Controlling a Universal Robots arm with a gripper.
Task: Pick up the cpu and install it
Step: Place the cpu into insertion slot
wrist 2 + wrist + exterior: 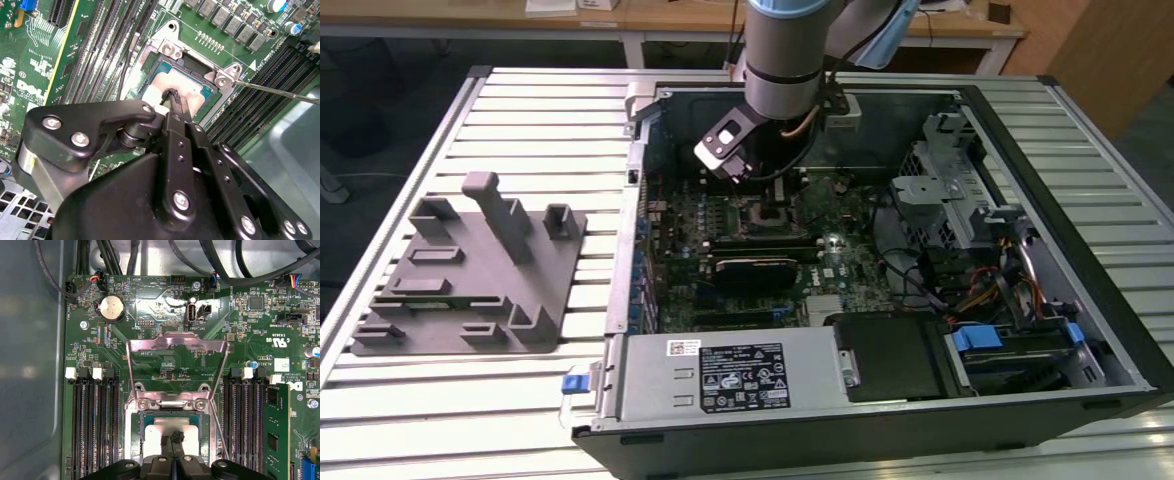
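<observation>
A grey tubular arm (781, 50) with pale blue caps (894, 35) is seen; an orange cable (797, 127) is looped at its 5 o'clock. The gripper (172, 97) is built of black links (90, 132), studded with silver screws (180, 200).

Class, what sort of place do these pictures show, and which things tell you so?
Probably a robotics lab or workshop: an open computer case lies on a slatted metal table, a robot arm reaches into it, and a grey fixture plate sits alongside.
</observation>
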